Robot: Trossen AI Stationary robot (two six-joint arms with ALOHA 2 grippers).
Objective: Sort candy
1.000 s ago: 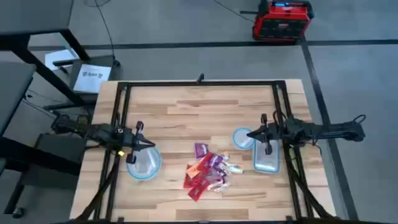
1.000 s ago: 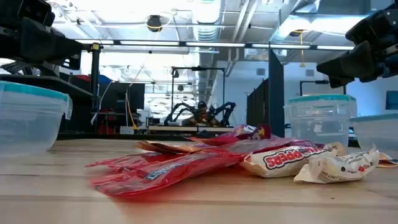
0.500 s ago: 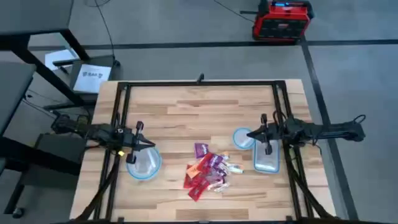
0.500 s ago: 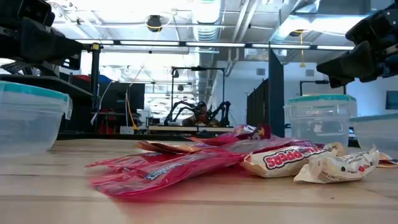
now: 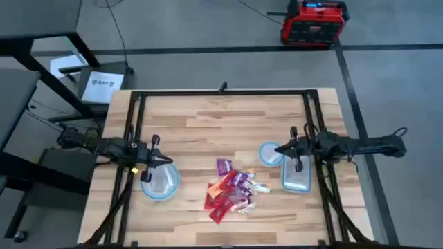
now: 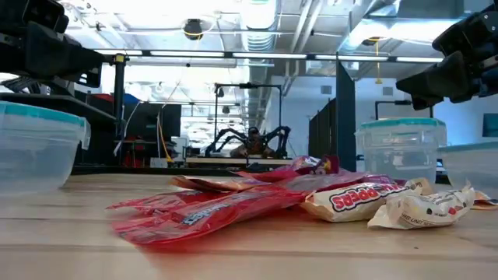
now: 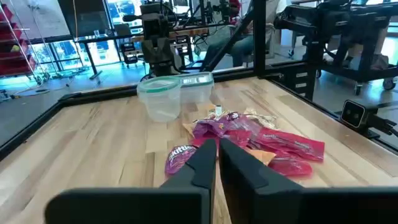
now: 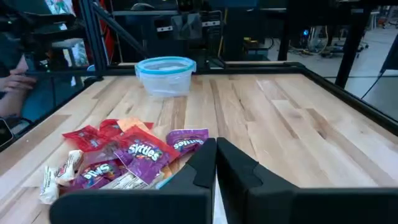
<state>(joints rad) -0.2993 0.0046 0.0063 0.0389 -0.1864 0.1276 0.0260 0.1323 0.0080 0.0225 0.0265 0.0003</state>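
Nothing on the table has shifted since the earlier frames: both arms hang where they were and the candy (image 5: 230,190) lies in the same heap, the only change being slight motion of a machine far back in the room. The left gripper (image 5: 168,162) hovers over the far rim of a clear round bowl (image 5: 160,182) at the table's left side, its fingers (image 7: 202,163) pressed together with only a thin slit between them, holding nothing and touching nothing. The right gripper (image 5: 279,149) hangs above a second round bowl (image 5: 270,153), with a clear rectangular tub (image 5: 296,178) just beside it; its fingers (image 8: 204,163) are likewise closed to a narrow seam and empty. The heap of red, purple, orange and whitish wrappers lies on the wooden table (image 5: 208,121) between the two grippers, ahead of each one's fingertips and apart from both, nearer the table's front edge than either bowl.
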